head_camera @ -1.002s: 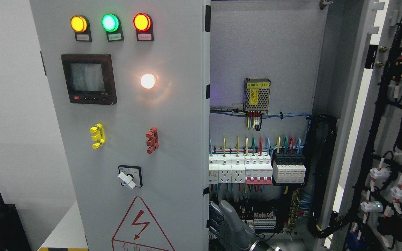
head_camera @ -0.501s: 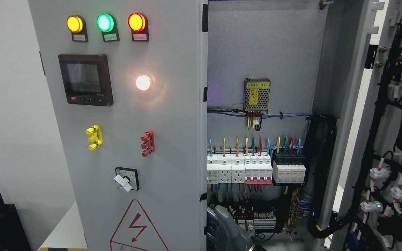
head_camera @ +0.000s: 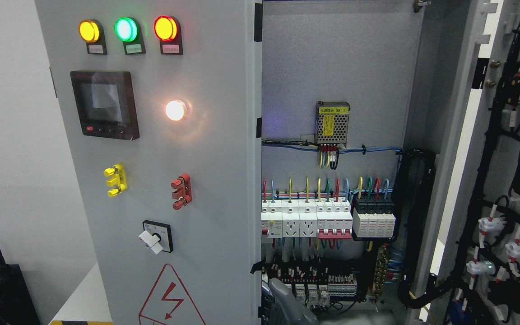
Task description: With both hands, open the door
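I see one grey robot hand (head_camera: 287, 302) just right of the tall grey metal cabinet door (head_camera: 224, 180), behind its upright free edge, though I cannot tell how its fingers are set

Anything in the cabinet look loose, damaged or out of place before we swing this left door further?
Nothing stands out. The left door hangs partly open with its lamps lit, the breaker row sits level, and the wiring looks bundled and tidy. A hand shows at the door's lower edge; which arm it belongs to I can't tell.
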`<state>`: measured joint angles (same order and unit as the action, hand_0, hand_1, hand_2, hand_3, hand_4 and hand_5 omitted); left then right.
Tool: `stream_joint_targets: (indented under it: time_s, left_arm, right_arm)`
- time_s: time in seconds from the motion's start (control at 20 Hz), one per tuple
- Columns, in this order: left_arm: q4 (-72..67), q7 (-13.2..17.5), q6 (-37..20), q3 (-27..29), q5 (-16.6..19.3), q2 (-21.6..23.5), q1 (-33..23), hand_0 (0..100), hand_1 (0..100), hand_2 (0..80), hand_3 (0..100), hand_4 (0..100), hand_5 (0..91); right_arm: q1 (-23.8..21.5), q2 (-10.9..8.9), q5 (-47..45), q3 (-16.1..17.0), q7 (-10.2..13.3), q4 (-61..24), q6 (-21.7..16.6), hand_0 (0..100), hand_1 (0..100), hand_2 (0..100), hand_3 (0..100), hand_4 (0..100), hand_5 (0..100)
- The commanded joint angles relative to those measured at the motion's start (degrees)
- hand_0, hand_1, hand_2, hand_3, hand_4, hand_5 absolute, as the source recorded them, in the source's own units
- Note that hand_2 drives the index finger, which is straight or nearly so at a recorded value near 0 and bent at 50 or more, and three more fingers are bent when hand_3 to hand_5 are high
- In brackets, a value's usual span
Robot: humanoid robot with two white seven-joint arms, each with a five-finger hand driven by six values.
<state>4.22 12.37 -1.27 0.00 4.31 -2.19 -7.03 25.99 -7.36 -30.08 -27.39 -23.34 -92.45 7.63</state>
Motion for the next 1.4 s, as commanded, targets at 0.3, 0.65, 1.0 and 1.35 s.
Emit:
stream_joint_targets:
  time_s: [0.3, 0.65, 1.0, 1.35]
  left_arm:
    - [0.00, 0.02, 0.04, 0.35, 0.00, 0.00, 0.00, 0, 0, 0.0, 0, 3, 0.0]
    - [0.00, 0.02, 0.04, 0.35, 0.00, 0.00, 0.00, 0, 0, 0.0, 0, 3, 0.0]
    - [0.00, 0.02, 0.04, 0.35, 0.00, 0.00, 0.00, 0, 0, 0.0, 0, 3, 0.0]
    - [0.00, 0.02, 0.04, 0.35, 0.00, 0.00, 0.00, 0, 0, 0.0, 0, 3, 0.0]
  right_arm:
    - [-2.52, 0.24, -2.00, -2.31, -0.04, -5.37, -0.16, 0, 0, 0, 0, 0, 0]
    - [-3.40, 0.51, -2.09, -3.54, -0.04, -7.13, -0.25, 0, 0, 0, 0, 0, 0]
    - [-3.84, 0.86, -2.09, -5.21, -0.04, -8.62, -0.25, 0, 0, 0, 0, 0, 0]
    - [-4.36, 0.95, -2.09, -6.45, -0.04, -9.15, -0.25, 0, 0, 0, 0, 0, 0]
